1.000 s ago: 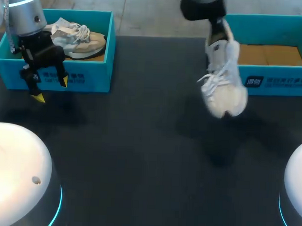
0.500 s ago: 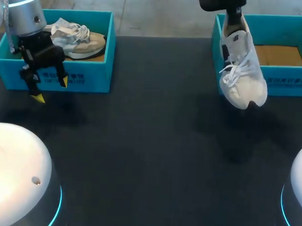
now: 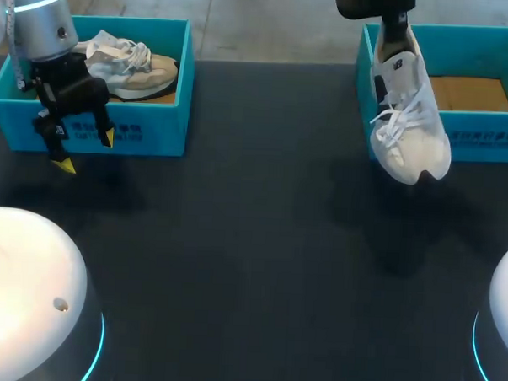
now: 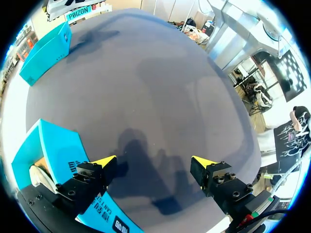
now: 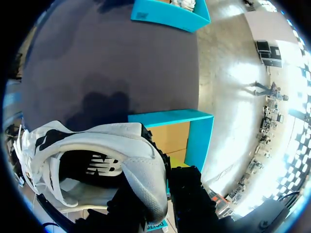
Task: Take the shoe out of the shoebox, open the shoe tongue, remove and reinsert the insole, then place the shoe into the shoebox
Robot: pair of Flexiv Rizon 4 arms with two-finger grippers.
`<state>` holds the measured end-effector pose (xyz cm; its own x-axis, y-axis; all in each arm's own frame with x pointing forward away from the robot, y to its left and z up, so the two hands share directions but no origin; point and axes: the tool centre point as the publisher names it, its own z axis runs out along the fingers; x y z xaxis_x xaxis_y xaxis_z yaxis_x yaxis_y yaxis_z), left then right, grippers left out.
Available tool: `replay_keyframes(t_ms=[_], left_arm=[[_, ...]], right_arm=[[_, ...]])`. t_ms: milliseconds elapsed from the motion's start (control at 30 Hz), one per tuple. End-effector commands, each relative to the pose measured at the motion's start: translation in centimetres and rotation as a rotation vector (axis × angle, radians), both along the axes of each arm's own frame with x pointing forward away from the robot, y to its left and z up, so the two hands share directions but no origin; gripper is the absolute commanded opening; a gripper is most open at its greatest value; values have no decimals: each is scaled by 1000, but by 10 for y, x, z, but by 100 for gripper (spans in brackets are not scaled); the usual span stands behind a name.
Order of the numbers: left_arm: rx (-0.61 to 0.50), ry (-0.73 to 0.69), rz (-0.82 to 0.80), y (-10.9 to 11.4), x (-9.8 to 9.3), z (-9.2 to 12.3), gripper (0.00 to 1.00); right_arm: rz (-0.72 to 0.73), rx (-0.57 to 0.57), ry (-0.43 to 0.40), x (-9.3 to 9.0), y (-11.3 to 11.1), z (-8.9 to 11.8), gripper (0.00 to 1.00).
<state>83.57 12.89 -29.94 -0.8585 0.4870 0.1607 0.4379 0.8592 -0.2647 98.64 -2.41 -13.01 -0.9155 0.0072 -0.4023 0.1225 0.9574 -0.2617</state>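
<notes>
Since a second ago your right arm has moved the white sneaker (image 3: 406, 121) a little to the right and up at the right shoebox (image 3: 484, 141). Over the last half second it has barely shifted. Your left arm has not moved at all.

Your right tool (image 5: 170, 174) is clamped on the sneaker's heel collar, one finger inside the opening and one outside. The sneaker hangs from it heel up and toe down, clear of the counter, with its laces facing the near side. In the head view the toe overlaps the front wall of the right shoebox near its left corner. You cannot tell from these views whether the sneaker touches that wall. The brown cardboard floor of that box shows behind the sneaker. The right wrist view looks straight into the sneaker's dark opening, and the teal corner of the box lies just ahead of it.

Your left tool (image 3: 86, 151) hangs above the counter just in front of the left shoebox (image 3: 155, 127). Its yellow-tipped fingers are spread wide with nothing between them. In the left wrist view one fingertip sits beside the box's front wall and the other is over bare counter. A beige sneaker (image 3: 129, 63) lies on its side inside that box, laces up.

The two shoeboxes stand well apart at the far corners of the counter.
</notes>
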Motion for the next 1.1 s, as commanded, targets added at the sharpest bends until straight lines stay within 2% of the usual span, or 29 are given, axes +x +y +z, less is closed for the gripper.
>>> replay_keyframes(t_ms=[33,200,333,467,833,1100], left_arm=[[3,-1,0,0,0,1,100],[3,-1,0,0,0,1,100],[3,-1,0,0,0,1,100],[3,-1,0,0,0,1,100],[3,-1,0,0,0,1,100],[3,-1,0,0,0,1,100]], right_arm=[[3,3,0,-1,-1,1,0],[3,3,0,-1,-1,1,0],[4,-32,-2,23,-17,3,0],[35,-14,-14,45,-37,7,0],[79,24,19,116,-113,0,0],[112,22,27,150,-148,-9,0]])
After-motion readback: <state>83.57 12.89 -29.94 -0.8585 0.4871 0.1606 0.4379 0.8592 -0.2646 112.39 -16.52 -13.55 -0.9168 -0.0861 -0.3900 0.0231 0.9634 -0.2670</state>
